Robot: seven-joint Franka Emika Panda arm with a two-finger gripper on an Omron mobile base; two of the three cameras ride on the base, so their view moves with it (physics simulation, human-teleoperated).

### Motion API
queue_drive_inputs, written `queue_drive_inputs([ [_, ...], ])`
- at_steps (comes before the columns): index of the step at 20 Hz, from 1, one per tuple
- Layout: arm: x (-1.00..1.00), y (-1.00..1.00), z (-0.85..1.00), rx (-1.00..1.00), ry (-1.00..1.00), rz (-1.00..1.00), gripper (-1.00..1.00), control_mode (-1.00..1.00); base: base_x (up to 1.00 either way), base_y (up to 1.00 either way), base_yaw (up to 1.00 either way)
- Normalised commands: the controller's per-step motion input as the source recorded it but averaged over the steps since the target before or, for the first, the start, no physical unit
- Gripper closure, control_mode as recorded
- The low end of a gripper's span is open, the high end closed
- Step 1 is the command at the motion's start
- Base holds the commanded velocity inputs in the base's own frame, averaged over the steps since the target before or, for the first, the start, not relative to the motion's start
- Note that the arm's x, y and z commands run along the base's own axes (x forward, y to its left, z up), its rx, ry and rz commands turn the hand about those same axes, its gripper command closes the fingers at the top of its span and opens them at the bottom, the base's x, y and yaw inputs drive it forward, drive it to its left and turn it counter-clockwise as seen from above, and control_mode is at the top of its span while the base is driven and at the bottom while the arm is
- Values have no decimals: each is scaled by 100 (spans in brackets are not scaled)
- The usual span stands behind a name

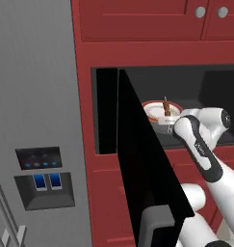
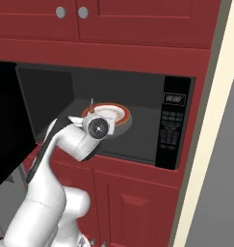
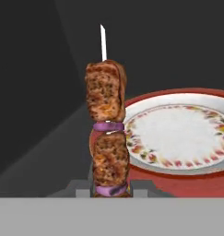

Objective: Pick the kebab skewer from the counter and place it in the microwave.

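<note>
My gripper [image 3: 111,190] is shut on the lower end of the kebab skewer [image 3: 106,120], which stands upright with brown meat chunks, purple onion rings and a bare white tip. The hand reaches into the open microwave [image 2: 137,91], with the gripper [image 1: 169,123] and the skewer [image 1: 165,106] over the left part of the black cavity floor. Just beyond it, to its right in the hand view, lies a round white plate [image 3: 178,133] with a red rim. The skewer's tip [image 2: 92,102] pokes up above my wrist in the right base view. The counter is out of view.
The microwave's black door [image 1: 137,159] hangs open to the left, close beside my forearm, with its grey bar handle [image 1: 154,224] low down. A control panel [image 2: 172,123] fills the microwave's right side. The grey fridge [image 1: 32,96] stands left; red cabinets [image 2: 113,19] sit above.
</note>
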Motion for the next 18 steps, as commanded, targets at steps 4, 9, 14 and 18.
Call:
queue_drive_inputs([
  [4, 86, -3, 16, 7, 4, 3, 100, -100, 0, 0, 0],
  [9, 91, -10, 22, 9, 7, 0, 100, -100, 0, 0, 0],
  [14, 81, -8, -3, 4, 7, 0, 100, -100, 0, 0, 0],
  [18, 8, -13, 0, 11, 9, 0, 100, -100, 0, 0, 0],
])
